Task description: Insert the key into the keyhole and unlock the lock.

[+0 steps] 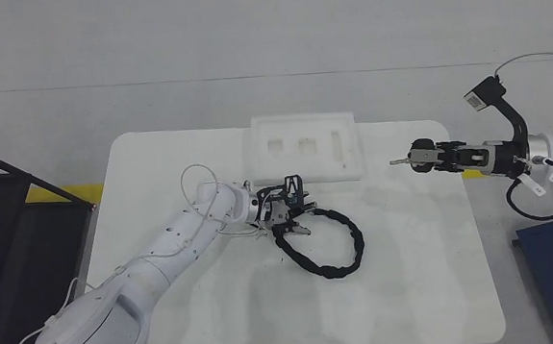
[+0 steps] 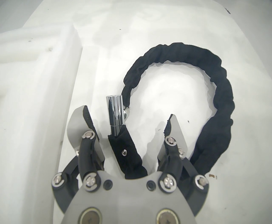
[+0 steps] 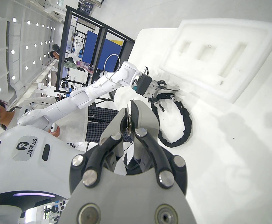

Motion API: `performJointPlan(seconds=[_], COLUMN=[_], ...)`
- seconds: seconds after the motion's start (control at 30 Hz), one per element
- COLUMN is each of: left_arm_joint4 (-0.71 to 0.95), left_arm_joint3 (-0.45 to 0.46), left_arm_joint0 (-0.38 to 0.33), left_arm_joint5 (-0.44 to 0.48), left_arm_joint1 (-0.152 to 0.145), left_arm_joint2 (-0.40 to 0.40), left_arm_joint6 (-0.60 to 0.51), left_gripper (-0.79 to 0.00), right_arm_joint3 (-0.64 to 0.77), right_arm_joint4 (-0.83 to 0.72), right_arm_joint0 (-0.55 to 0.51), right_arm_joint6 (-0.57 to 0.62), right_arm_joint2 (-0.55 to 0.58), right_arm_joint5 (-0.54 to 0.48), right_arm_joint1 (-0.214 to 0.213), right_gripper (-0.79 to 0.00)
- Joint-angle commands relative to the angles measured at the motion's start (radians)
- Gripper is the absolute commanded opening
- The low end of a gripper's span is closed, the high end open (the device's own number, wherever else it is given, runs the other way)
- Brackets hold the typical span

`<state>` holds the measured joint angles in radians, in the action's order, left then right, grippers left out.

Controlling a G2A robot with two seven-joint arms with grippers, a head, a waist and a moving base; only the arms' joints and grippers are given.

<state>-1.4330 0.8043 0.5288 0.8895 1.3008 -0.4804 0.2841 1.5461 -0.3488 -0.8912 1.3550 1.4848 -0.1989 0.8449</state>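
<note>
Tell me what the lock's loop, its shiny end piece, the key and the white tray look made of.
Loop: black woven fabric sleeve, matt and wrinkled; its core is hidden.
End piece: polished chrome-like metal, with mirror reflections.
Key: probably thin grey metal; little of it shows.
Tray: likely white foam, a soft matt surface with cut pockets.
</note>
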Motion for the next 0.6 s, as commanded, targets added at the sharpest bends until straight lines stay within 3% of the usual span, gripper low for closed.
performJointPlan(seconds=[0.0, 0.4, 0.47, 0.57], left_arm_joint4=[-0.006, 0.016, 0.025, 0.035], left_arm_joint3=[-0.002, -0.027, -0.031, -0.030], left_arm_joint0=[0.001, 0.011, 0.010, 0.005], left_arm_joint5=[-0.007, -0.002, -0.001, 0.005], left_arm_joint1=[0.002, 0.015, 0.019, 0.022], left_arm_joint2=[-0.003, -0.025, -0.029, -0.037], left_arm_joint6=[-0.002, -0.031, -0.043, -0.055], left_gripper=[-0.203, -0.600, -0.785, -0.785], right_arm_joint3=[0.000, 0.000, 0.000, 0.000], right_arm_joint4=[0.000, 0.000, 0.000, 0.000], right_arm_joint0=[0.000, 0.000, 0.000, 0.000], right_arm_joint6=[0.000, 0.000, 0.000, 0.000], right_arm_joint2=[0.000, 0.000, 0.000, 0.000], right_arm_joint5=[0.000, 0.000, 0.000, 0.000], right_arm_joint1=[0.000, 0.000, 0.000, 0.000], right_gripper=[-0.785, -0.785, -0.785, -0.785])
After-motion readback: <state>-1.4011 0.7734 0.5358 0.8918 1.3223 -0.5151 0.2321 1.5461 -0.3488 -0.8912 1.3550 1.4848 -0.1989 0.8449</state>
